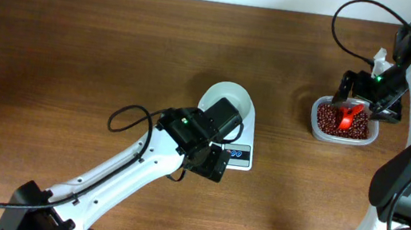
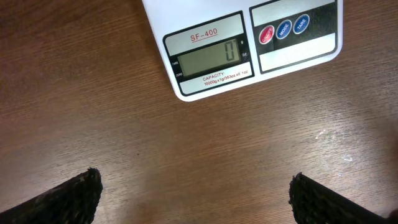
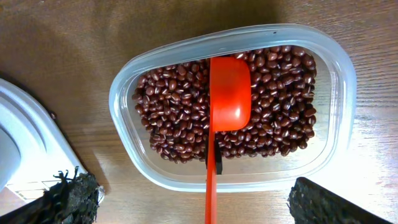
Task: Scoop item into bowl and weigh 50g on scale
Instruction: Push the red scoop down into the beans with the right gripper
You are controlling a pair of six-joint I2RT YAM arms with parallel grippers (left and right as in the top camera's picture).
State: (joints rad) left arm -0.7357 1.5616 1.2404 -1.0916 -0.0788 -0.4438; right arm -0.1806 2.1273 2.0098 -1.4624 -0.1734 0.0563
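Your right claw [image 3: 196, 193] hangs wide open over the tub [image 3: 345, 81], gripping nothing. The beans [image 3: 174, 118] fill the tub, and the red scoop [image 3: 229, 93] lies on them. In the right wrist view its long axis runs 12 to 6, with the handle at 6 between the fingers. This arm is nearer, so drop straight onto the handle. Your left claw [image 2: 196, 186], also open and empty, has the scale [image 2: 249, 37] at 12, with the bowl [image 1: 224, 93] on it.
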